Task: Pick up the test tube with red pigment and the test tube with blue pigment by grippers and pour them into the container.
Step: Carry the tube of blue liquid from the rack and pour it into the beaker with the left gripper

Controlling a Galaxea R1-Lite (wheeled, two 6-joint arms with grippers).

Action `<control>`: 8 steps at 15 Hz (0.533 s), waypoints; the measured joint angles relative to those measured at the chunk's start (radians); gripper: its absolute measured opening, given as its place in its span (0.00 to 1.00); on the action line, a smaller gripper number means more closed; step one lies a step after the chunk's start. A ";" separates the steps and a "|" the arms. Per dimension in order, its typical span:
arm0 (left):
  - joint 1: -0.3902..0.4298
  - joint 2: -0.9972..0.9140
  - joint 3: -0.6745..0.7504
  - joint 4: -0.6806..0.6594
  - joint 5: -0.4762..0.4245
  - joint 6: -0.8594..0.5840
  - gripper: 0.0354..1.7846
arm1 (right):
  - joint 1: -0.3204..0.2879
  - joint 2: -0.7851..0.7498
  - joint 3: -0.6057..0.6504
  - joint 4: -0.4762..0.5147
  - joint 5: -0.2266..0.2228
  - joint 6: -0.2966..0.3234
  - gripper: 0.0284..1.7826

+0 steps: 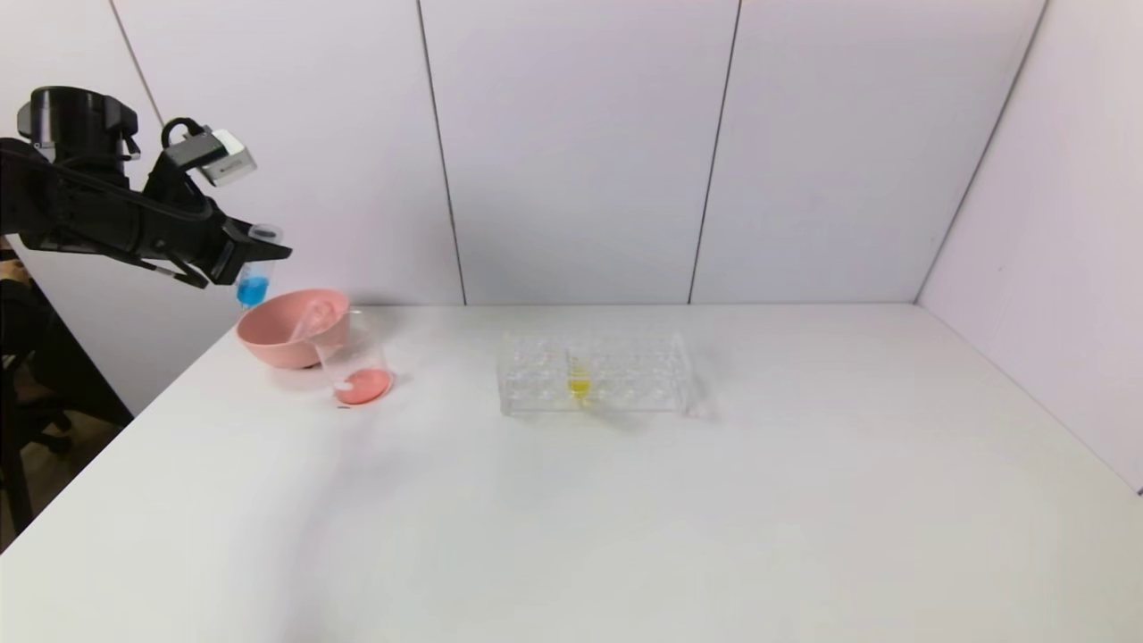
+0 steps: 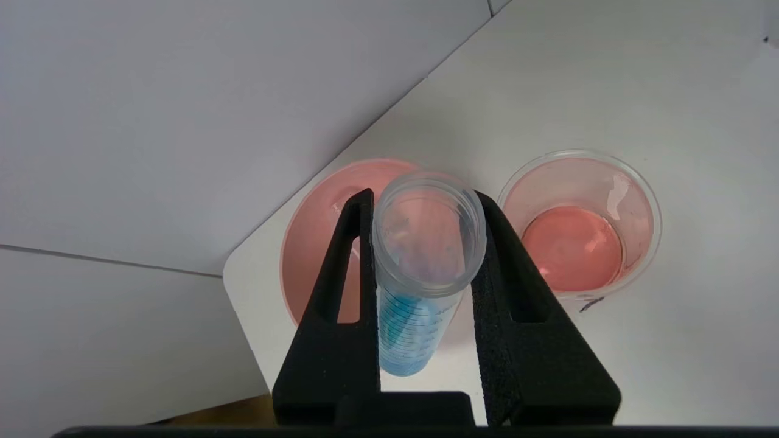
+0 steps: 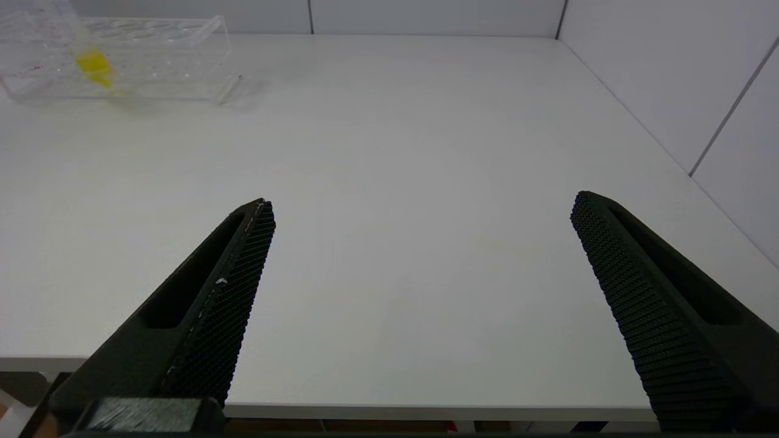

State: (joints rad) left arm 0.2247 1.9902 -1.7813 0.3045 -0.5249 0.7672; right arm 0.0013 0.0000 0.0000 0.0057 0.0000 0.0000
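The left gripper (image 1: 254, 254) is raised above the pink bowl (image 1: 277, 335), its fingers (image 2: 341, 292) clamped on the blue tube (image 2: 420, 286), which is upright. The beaker (image 1: 355, 362) stands on the counter (image 1: 625, 500) just beside the bowl, with red liquid inside. The right gripper (image 3: 420, 207) is low over the counter, its fingers wide apart

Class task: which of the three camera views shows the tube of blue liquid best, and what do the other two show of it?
The left wrist view: the blue tube fills the middle, clamped upright between the left gripper fingers, open mouth and scale marks plain. The head view shows it small and far off, partly hidden by that gripper. The right wrist view does not show it at all.
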 joint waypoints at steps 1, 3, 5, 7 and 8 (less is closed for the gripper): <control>0.000 0.000 -0.013 0.021 0.000 0.030 0.24 | 0.000 0.000 0.000 0.000 0.000 0.000 1.00; -0.001 0.003 -0.043 0.068 -0.001 0.099 0.24 | 0.000 0.000 0.000 0.000 0.000 0.000 1.00; -0.001 0.008 -0.051 0.080 -0.001 0.133 0.24 | 0.000 0.000 0.000 0.000 0.000 0.000 1.00; -0.003 0.011 -0.058 0.086 -0.001 0.170 0.24 | 0.000 0.000 0.000 0.000 0.000 0.000 1.00; -0.004 0.013 -0.063 0.098 -0.001 0.191 0.24 | 0.000 0.000 0.000 0.000 0.000 0.000 1.00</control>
State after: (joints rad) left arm 0.2206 2.0032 -1.8440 0.4021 -0.5262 0.9579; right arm 0.0013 0.0000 0.0000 0.0057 0.0000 0.0000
